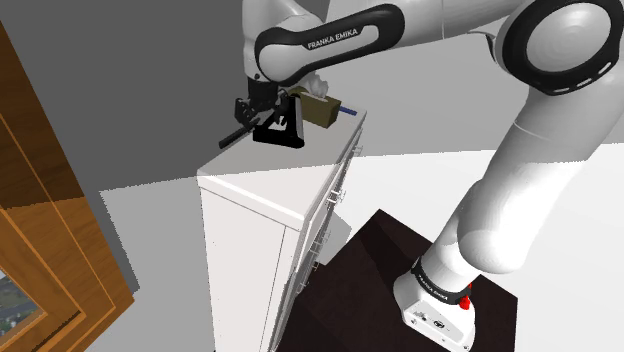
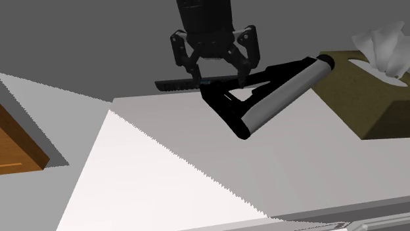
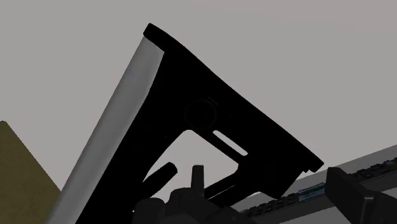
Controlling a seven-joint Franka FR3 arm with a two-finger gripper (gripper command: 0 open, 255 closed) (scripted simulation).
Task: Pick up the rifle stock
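Observation:
The rifle stock (image 2: 266, 92) is black and triangular with a grey butt pad, and it rests on the white cabinet top (image 2: 164, 170). A slim dark thing, like a keyboard, lies behind its front end. My black gripper (image 2: 218, 80) comes straight down over that front end, open, with its fingertips at the slim thing's level, one on each side along it. I cannot tell whether they touch it. The shoulder view has the gripper (image 1: 258, 112) above the stock (image 1: 275, 132) at the cabinet's far end. Seen from the wrist, the stock (image 3: 210, 127) looms close, with one finger (image 3: 357, 198) over the slim thing.
An olive tissue box (image 2: 368, 92) stands just past the stock's butt, with a blue pen-like thing (image 1: 350, 112) beyond it. The white cabinet (image 1: 270, 230) has drawers facing the stand. A wooden door (image 1: 50, 230) is at the shoulder view's left.

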